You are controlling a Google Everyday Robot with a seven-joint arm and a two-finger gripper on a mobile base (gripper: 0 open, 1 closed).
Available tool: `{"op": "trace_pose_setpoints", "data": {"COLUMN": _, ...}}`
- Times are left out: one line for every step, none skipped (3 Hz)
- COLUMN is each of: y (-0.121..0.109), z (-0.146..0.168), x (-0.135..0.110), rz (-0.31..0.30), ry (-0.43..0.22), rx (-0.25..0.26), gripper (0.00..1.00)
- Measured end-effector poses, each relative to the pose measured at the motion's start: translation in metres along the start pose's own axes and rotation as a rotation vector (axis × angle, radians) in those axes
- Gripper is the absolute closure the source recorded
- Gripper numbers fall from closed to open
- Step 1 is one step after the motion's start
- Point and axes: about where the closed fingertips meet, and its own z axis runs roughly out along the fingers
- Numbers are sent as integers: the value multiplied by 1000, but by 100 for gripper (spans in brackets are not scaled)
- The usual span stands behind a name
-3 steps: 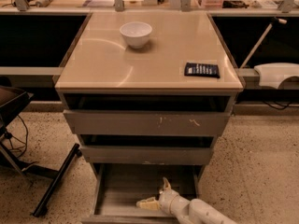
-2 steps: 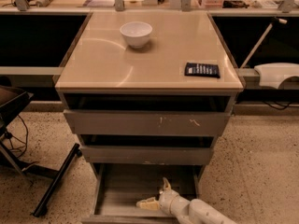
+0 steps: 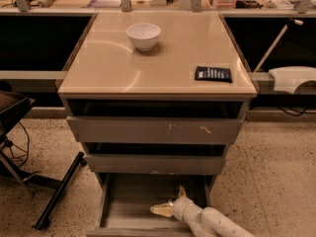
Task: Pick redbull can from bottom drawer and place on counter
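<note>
Camera view. Reaches the gripper (image 3: 168, 200) low into the pulled-out bottom drawer (image 3: 126, 206), under the desk's front edge, right of middle. Spreads wide, gripping nothing, probably ready to close on the can. Shows no can; perhaps hides it in the dark back. Up on the counter (image 3: 113, 68): white bowl (image 3: 143, 35) near the back edge, dark packet (image 3: 213, 73) by the front right corner. Overhead, upper drawer fronts (image 3: 148, 130) crowding any lift.

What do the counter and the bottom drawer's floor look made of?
Counter: glossy tan, probably laminate or coated board; it shows curved glare. Bottom drawer: matte grey, perhaps painted metal or laminate; no reflections. The gripper sits inside that drawer, toward its right.
</note>
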Motion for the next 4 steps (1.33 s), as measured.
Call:
{"op": "trace_pose_setpoints", "data": {"y": -3, "z": 0, "x": 0, "rz": 0, "ry": 0, "rx": 6, "gripper": 0}}
{"op": "trace_pose_setpoints", "data": {"y": -3, "z": 5, "x": 9, "rz": 5, "ry": 21, "rx": 4, "gripper": 0}}
{"op": "trace_pose_setpoints", "data": {"y": -2, "z": 15, "x": 38, "rz": 26, "ry": 82, "rx": 6, "gripper": 0}}
{"op": "trace_pose_setpoints", "data": {"y": -1, "z": 16, "x": 39, "rz": 24, "ry": 84, "rx": 4, "gripper": 0}}
